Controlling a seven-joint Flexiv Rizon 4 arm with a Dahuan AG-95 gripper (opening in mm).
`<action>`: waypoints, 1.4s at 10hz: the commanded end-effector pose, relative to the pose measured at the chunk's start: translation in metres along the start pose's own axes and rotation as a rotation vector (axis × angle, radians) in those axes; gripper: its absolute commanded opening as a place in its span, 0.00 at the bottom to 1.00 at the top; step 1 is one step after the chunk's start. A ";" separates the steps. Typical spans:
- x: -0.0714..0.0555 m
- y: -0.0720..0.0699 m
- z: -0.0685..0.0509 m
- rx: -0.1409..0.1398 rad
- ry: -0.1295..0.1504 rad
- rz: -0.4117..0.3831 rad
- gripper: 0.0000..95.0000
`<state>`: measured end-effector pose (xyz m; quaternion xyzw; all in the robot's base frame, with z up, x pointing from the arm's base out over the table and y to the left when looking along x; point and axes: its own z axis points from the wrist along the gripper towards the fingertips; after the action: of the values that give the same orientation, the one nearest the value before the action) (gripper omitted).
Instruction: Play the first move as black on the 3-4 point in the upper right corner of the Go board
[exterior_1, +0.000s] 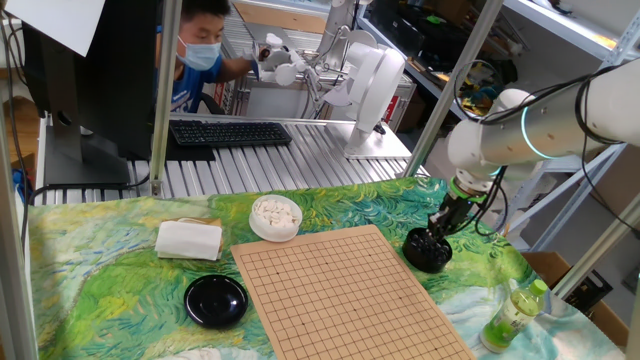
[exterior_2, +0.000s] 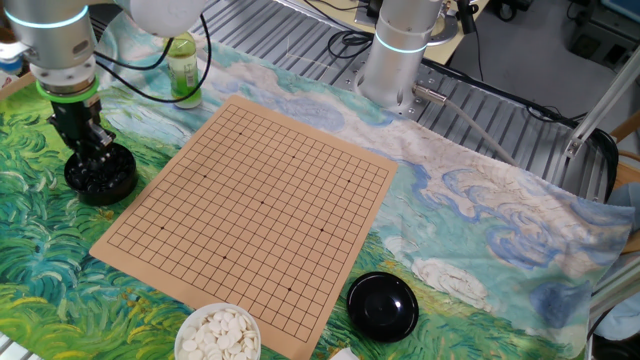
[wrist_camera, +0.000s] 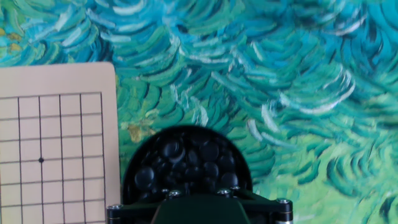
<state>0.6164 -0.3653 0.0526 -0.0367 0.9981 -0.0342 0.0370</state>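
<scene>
The black stones lie heaped in a round black bowl on the cloth just past the Go board's right edge. My gripper points straight down with its fingertips dipped in among them. The fingertips are buried in the pile, and the hand's housing covers them in the hand view. The wooden Go board carries no stones. Its corner nearest the bowl shows a star dot, and the 3-4 point is one crossing from that dot.
A white bowl of white stones and a black lid sit by the board's far side from the gripper. A folded white cloth lies beyond them. A green bottle stands near the black bowl.
</scene>
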 end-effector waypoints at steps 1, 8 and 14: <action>-0.001 -0.001 0.001 0.004 -0.004 -0.005 0.20; -0.006 -0.002 0.013 -0.003 -0.009 -0.039 0.20; 0.000 0.000 0.013 -0.009 -0.004 -0.024 0.20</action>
<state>0.6167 -0.3653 0.0386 -0.0468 0.9978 -0.0277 0.0371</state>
